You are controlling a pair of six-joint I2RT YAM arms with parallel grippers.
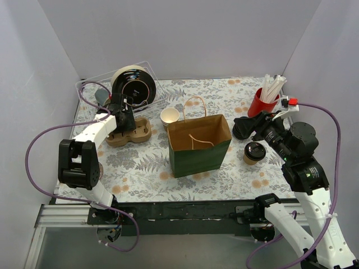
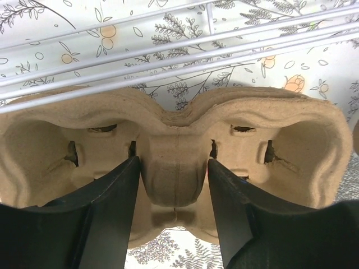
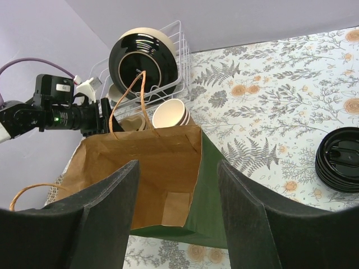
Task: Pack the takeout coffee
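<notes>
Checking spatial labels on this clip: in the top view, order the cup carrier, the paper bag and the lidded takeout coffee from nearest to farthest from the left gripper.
1. Cup carrier: on the left, right under the left gripper.
2. Paper bag: in the middle, to that gripper's right.
3. Takeout coffee: on the right, past the bag.

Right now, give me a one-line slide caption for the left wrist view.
Left gripper straddles the centre post of a molded-pulp cup carrier, wire rack and floral tablecloth behind.
</notes>
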